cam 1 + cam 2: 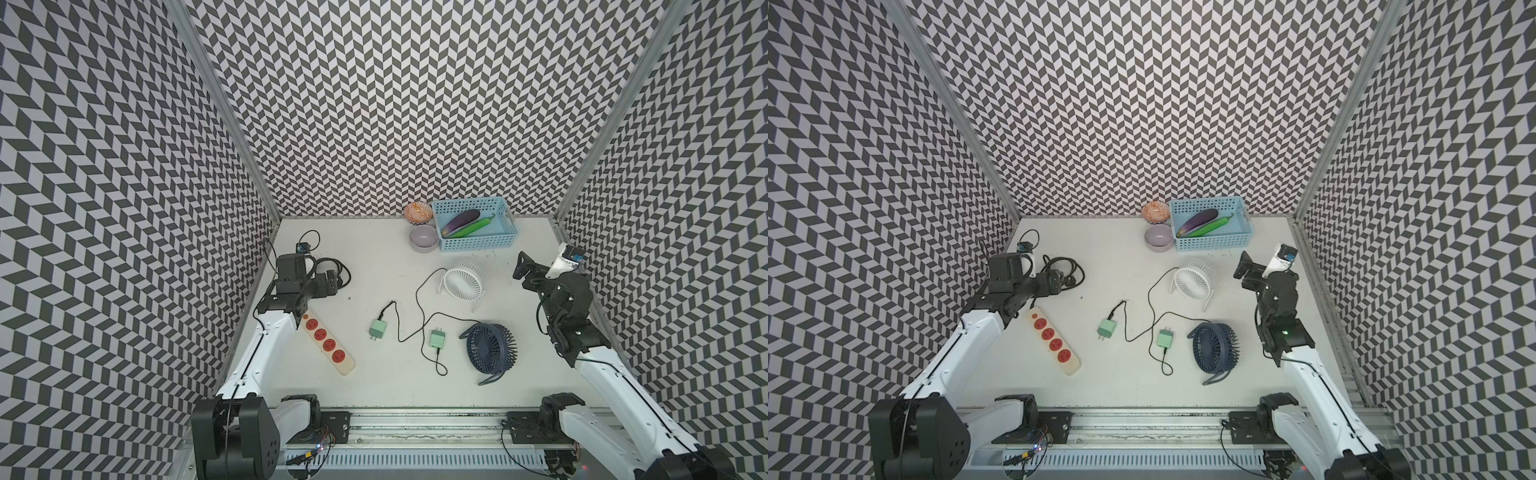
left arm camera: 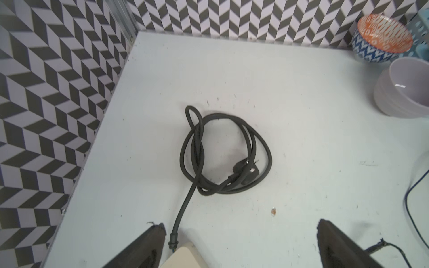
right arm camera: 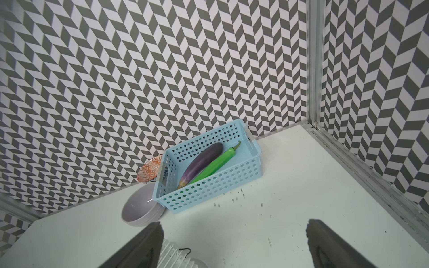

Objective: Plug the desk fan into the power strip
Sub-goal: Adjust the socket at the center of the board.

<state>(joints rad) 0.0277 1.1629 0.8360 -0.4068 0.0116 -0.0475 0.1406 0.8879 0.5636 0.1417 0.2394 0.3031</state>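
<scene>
On the white table [image 1: 374, 266] we see the power strip [image 1: 328, 338] lying just by the left gripper [image 2: 241, 234], which gapes empty, as does the right gripper [image 3: 234, 232].

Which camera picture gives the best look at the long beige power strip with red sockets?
Both top views: the power strip shows nearly its whole length and all four red sockets. The left wrist view catches only a cream corner and its coiled black cord. The right wrist view shows none of it.

White arms [image 1: 266, 345], black joints [image 1: 291, 286].
</scene>
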